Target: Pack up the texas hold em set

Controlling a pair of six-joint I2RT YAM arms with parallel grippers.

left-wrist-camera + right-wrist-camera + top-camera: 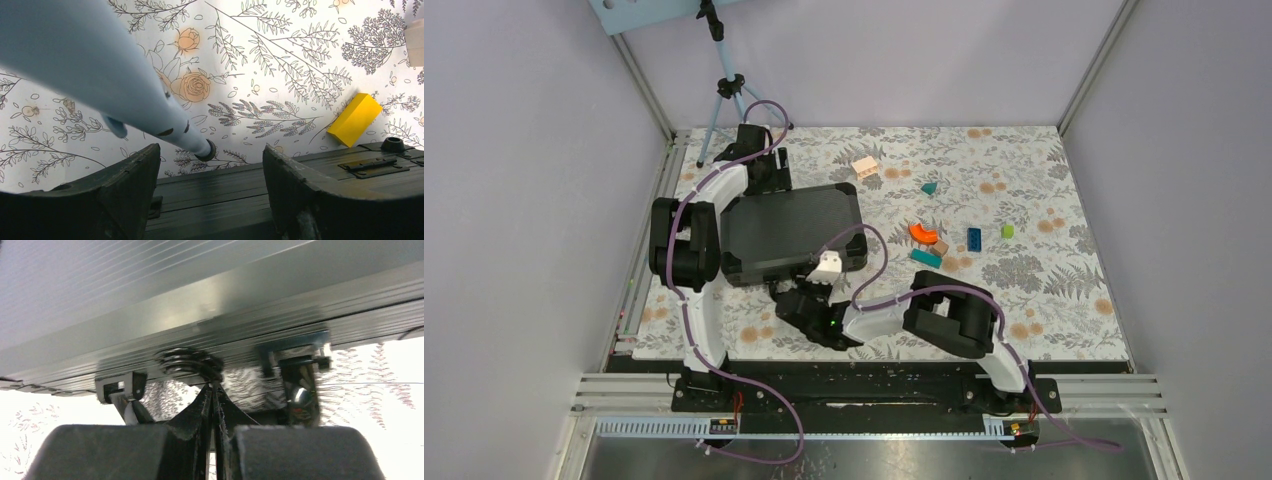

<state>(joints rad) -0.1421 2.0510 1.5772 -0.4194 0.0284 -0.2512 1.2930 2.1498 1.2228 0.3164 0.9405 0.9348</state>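
Your right pincer (pixel 214 390), pinched shut, sits at the closed briefcase's (pixel 200 295) front latch (pixel 295 360); left pincer (pixel 210 155) stands wide behind. Latching seems next: press squarely.

Briefcase (pixel 792 232) fills left-centre of table (pixel 1064 300); left arm (pixel 686 245) wraps its left and far sides, right arm (pixel 949 320) lies along near side. Tripod (pixel 724 90) at far-left corner. Loose blocks (pixel 922 233) mid-table. Passage along right edge, near-right corner
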